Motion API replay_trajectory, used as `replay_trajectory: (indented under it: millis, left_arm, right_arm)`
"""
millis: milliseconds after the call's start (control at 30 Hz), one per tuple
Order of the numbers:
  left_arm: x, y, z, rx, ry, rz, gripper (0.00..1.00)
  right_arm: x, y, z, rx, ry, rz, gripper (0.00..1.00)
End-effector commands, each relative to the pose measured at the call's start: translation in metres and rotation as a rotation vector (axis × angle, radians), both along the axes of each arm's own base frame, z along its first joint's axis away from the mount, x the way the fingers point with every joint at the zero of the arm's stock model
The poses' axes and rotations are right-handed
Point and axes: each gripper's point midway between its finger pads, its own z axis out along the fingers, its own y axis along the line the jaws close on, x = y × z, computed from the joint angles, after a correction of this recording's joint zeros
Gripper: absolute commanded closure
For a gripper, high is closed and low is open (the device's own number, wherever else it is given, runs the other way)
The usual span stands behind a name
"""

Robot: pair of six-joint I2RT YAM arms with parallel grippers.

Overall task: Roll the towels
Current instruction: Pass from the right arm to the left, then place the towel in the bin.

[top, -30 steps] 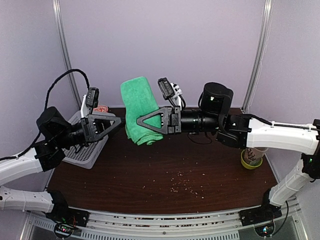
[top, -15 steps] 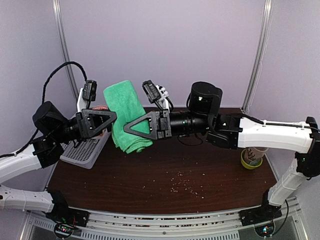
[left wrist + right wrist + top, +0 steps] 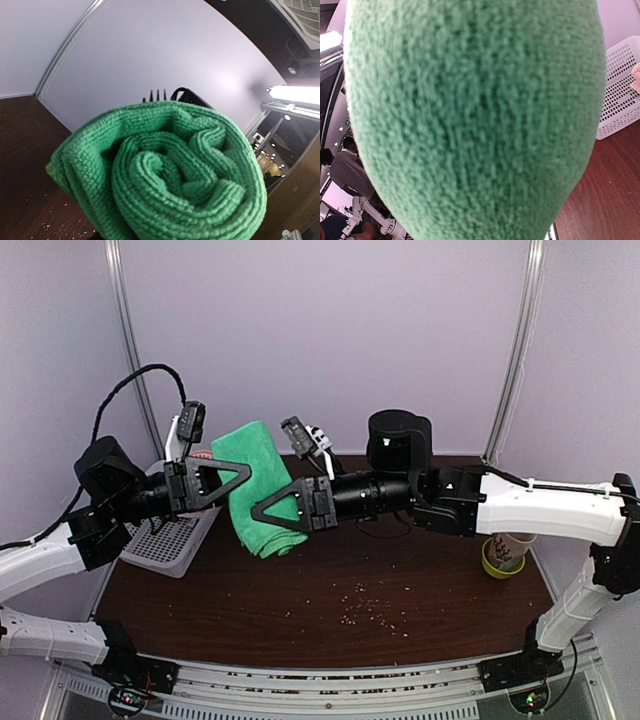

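Pale lilac booth, dark table below.
Lilac walls (image 3: 330,330) all round, metal posts (image 3: 517,350) running up the back corners, a dark brown wooden table (image 3: 200,610), crumbs (image 3: 365,610) strewn toward its near edge, and a bright strip light (image 3: 295,94) glaring.

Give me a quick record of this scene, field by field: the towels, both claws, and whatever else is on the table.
green towel: rolled, held up between the two arms, spiral end toward the left wrist camera
right claw: shut on the green towel
left claw: at the roll's end; grip unclear
pinkish towel: in the white basket, mostly hidden
cup: table's right side, apart
table: dark brown, with scattered crumbs
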Motion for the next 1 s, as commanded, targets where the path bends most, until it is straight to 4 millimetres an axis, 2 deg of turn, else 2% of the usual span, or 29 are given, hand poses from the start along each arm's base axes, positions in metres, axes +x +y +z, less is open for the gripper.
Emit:
replay_trajectory:
  millis: [0,67,100,200,267,333,400,467,533,633,700,767,900,967]
  left_arm:
    - [-0.003,-0.006,0.009,-0.010,-0.037,-0.037,0.68]
    - [-0.001,-0.006,0.010,-0.012,-0.043,-0.031,0.92]
    - [0.000,-0.005,0.010,-0.007,-0.045,-0.014,1.00]
    - [0.018,0.007,0.007,0.047,-0.054,0.122,1.00]
    - [0.041,0.029,0.005,0.095,-0.042,0.280,1.00]
    - [0.064,0.062,0.006,0.112,-0.014,0.447,1.00]
    - [0.090,0.100,0.002,0.115,0.047,0.627,1.00]
    - [0.112,0.136,-0.013,0.115,0.151,0.775,1.00]
    - [0.139,0.176,-0.040,0.117,0.287,0.934,1.00]
    - [0.173,0.218,-0.091,0.116,0.514,1.064,1.00]
    - [0.193,0.240,-0.123,0.085,0.640,1.115,1.00]
    - [0.207,0.259,-0.143,0.034,0.716,1.171,1.00]
    - [0.229,0.290,-0.162,0.031,0.771,1.321,1.00]
    - [0.233,0.305,-0.176,0.033,0.834,1.408,1.00]
  right_arm:
    - [0.014,-0.002,0.008,-0.023,-0.037,-0.068,1.00]
    - [0.015,-0.004,0.007,-0.031,-0.040,-0.076,1.00]
    - [0.017,-0.006,0.007,-0.032,-0.041,-0.087,0.98]
    - [0.026,-0.019,0.004,-0.047,-0.040,-0.147,0.49]
    - [0.035,-0.035,0.009,-0.048,-0.049,-0.211,0.21]
    - [0.047,-0.055,0.008,-0.070,-0.057,-0.292,0.08]
    - [0.061,-0.077,0.002,-0.101,-0.059,-0.383,0.04]
    - [0.075,-0.104,-0.007,-0.131,-0.067,-0.487,0.03]
    - [0.085,-0.127,-0.025,-0.179,-0.068,-0.577,0.03]
    - [0.094,-0.153,-0.045,-0.222,-0.066,-0.666,0.03]
    - [0.094,-0.161,-0.055,-0.239,-0.063,-0.681,0.03]
    - [0.090,-0.164,-0.063,-0.250,-0.060,-0.674,0.04]
    - [0.086,-0.169,-0.072,-0.255,-0.057,-0.671,0.05]
    - [0.085,-0.172,-0.074,-0.255,-0.063,-0.675,0.05]
